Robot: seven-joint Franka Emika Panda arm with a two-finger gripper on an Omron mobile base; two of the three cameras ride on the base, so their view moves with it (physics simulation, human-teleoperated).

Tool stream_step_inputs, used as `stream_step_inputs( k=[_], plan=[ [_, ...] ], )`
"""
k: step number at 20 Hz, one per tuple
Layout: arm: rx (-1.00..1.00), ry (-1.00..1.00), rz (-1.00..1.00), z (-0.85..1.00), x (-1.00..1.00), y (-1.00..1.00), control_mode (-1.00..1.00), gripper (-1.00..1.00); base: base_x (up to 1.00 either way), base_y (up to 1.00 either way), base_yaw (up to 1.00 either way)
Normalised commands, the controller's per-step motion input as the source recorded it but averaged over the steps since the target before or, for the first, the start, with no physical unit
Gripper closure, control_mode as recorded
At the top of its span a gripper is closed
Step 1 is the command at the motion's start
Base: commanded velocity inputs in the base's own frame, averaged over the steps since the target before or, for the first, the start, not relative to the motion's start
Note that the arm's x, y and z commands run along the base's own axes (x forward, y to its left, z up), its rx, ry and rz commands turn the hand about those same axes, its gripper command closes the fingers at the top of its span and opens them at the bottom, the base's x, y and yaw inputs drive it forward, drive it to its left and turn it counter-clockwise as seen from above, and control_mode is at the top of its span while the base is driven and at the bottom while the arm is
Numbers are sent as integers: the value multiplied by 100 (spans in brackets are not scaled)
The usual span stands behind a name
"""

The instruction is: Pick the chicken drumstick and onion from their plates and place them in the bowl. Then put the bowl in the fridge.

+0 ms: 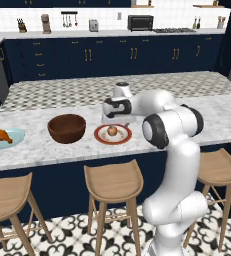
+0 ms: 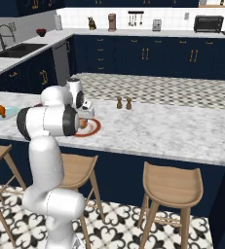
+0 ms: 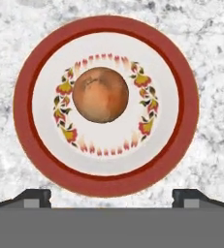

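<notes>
The onion (image 3: 101, 94) sits in the middle of the red-rimmed plate (image 3: 24, 104), below and in front of my gripper (image 3: 111, 198). The gripper is open, its fingertips (image 3: 36, 197) wide apart and holding nothing. From the left base view, the gripper (image 1: 109, 119) hovers just behind and above the onion (image 1: 112, 131) on its plate (image 1: 99, 136). Left of that stands the dark brown bowl (image 1: 67, 128), empty. Further left, the chicken drumstick (image 1: 1, 135) lies on the light blue plate (image 1: 17, 136). In the right base view my arm partly hides the onion (image 2: 84, 123). The fridge is out of view.
Two small brown shakers (image 2: 123, 103) stand on the counter to the right of the plate. Wooden stools (image 1: 112, 182) line the counter's near side. The marble counter (image 2: 172, 131) stretches bare to the right.
</notes>
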Motion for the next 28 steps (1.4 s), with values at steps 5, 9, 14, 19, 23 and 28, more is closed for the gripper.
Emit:
stream_step_inputs(
  k=[5,9,14,19,23,28],
  plan=[
    [-2,2,0,-51,40,22,-100,-100,0,0,0],
    [0,0,0,-51,46,0,-100,-100,0,0,0],
    [0,0,0,-32,35,0,-100,-100,0,0,0],
    [0,0,0,-27,8,0,-100,100,0,0,0],
    [0,0,0,-8,0,0,-100,100,0,0,0],
    [0,-2,0,59,-30,12,-100,100,0,0,0]
  ],
)
